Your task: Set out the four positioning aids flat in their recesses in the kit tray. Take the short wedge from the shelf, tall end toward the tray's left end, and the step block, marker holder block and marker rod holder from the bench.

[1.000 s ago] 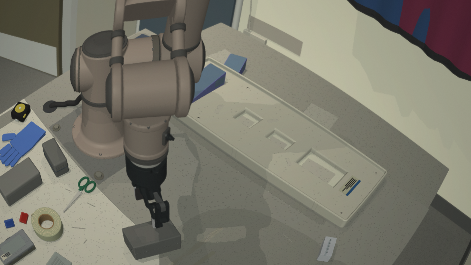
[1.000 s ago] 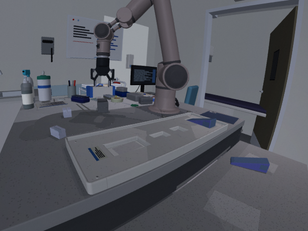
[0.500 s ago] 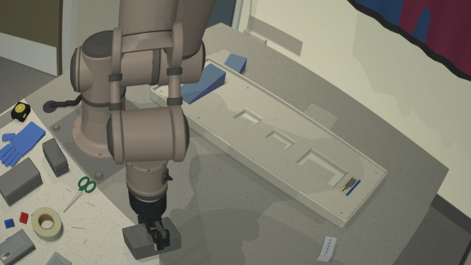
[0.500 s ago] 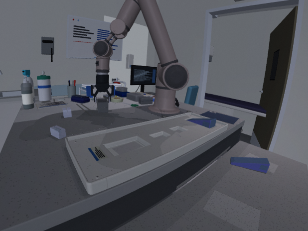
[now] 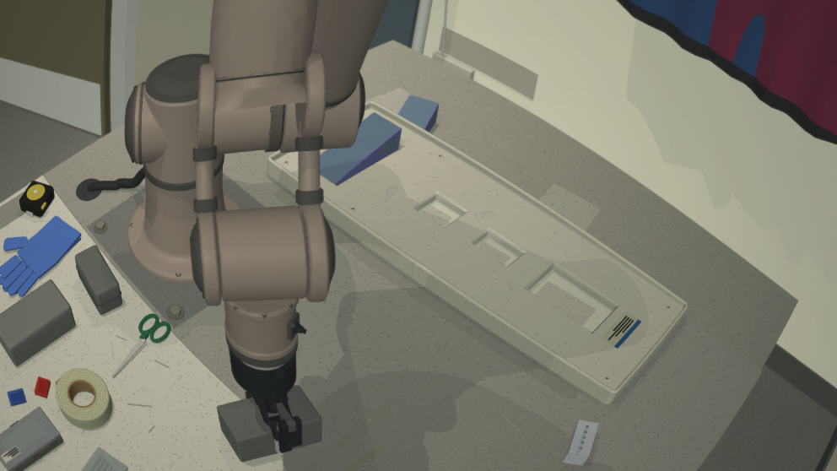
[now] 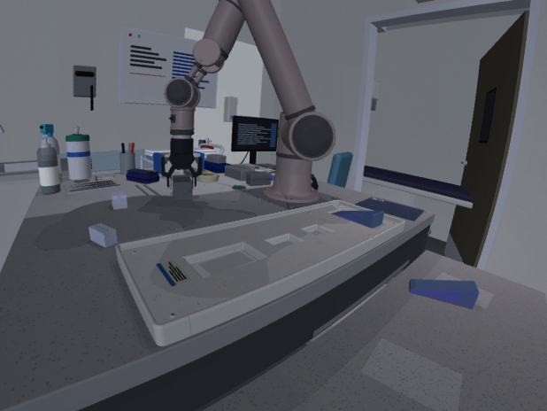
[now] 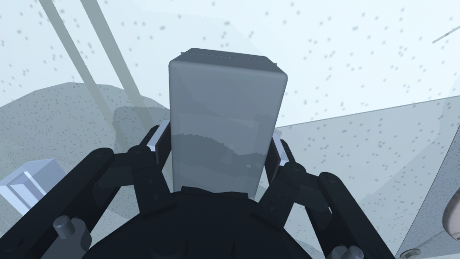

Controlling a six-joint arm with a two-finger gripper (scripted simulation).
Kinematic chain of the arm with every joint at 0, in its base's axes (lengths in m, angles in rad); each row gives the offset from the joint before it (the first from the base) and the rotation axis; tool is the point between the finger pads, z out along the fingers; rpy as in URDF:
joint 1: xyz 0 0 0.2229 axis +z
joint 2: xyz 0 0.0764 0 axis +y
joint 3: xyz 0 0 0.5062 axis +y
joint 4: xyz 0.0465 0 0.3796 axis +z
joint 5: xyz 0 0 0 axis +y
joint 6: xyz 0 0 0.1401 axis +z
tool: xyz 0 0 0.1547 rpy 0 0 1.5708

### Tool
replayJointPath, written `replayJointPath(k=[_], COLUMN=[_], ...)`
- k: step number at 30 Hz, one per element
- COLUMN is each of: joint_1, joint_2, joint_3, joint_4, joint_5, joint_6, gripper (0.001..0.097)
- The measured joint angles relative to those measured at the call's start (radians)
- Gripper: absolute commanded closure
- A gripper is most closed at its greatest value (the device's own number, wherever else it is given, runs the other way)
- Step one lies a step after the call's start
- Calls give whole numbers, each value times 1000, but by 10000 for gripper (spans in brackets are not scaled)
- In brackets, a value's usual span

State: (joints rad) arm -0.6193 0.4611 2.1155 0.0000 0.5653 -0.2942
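Note:
The grey step block (image 5: 266,429) lies on the bench near the front edge, partly hidden by my gripper (image 5: 281,430), which is closed on it, holding it. From the wrist camera the block (image 7: 225,125) stands between the fingers. The blue short wedge (image 5: 360,147) sits in the left-end recess of the long kit tray (image 5: 477,246). Three other recesses (image 5: 573,296) are empty. A small pale block (image 6: 102,234) lies on the bench by the tray's labelled end, and another pale block (image 6: 118,200) lies further back.
Behind the bench is a cream wall; my arm's base (image 5: 161,234) stands left of the tray. A side table holds scissors (image 5: 146,337), a tape roll (image 5: 83,396), grey boxes and a blue glove (image 5: 35,253). A second blue wedge (image 5: 419,111) lies beyond the tray.

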Motion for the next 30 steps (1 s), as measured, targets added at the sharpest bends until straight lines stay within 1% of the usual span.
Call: replayJointPath(k=[12, 30], joint_1=[0, 0], joint_2=[2, 2], joint_3=[1, 1], joint_4=[0, 0], joint_5=[-3, -3], joint_6=[0, 0], gripper=[186, 546])
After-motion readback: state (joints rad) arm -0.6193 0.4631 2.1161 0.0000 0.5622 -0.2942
